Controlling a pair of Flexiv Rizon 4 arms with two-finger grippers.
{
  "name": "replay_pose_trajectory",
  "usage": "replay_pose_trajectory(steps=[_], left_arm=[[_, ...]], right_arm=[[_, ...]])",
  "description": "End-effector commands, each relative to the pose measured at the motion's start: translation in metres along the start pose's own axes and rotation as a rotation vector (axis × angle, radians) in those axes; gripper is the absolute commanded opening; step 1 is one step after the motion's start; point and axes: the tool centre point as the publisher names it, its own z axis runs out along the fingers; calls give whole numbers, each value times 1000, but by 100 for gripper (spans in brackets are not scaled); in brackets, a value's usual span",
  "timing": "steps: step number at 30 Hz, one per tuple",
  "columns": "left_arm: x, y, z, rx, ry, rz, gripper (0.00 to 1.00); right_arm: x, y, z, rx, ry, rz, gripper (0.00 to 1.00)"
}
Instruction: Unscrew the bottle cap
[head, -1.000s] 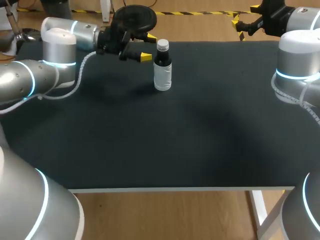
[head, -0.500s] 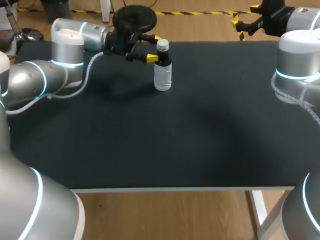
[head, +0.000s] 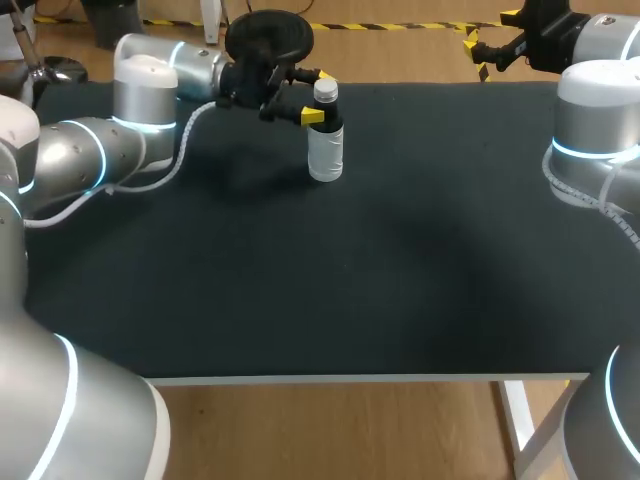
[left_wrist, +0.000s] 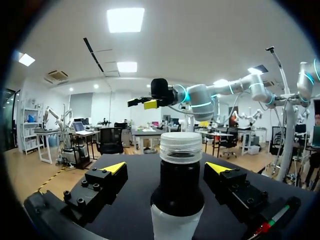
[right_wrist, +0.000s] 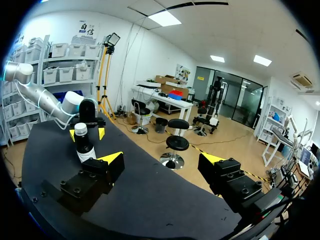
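Small bottle (head: 326, 150) stands upright near the surface's (head: 400, 260) far edge, likely light, tippy, smooth-sided, its ribbed cap (left_wrist: 180, 147) the best purchase; left fingers (left_wrist: 107, 180) spread astride its dark neck, untouching, right fingers (right_wrist: 95, 180) spread, well apart.

Black table (head: 380, 280), pale front edge.
One bottle (head: 325, 145) stands upright on it, near the far edge, left of middle: pale lower body, dark neck, whitish cap (head: 325, 90) on top.

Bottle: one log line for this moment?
left gripper: open, straddling bottle neck, no contact | cap: on | right gripper: open, away from bottle | unscrew: not started
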Motion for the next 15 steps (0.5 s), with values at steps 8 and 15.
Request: replay_pose_trajectory(steps=[8,15], left_arm=[[-9,2,6,-3,143,2,100],[-9,2,8,-9,155,6,100]], right_arm=[[0,0,0,-2,1,0,100],[0,0,0,-2,1,0,100]])
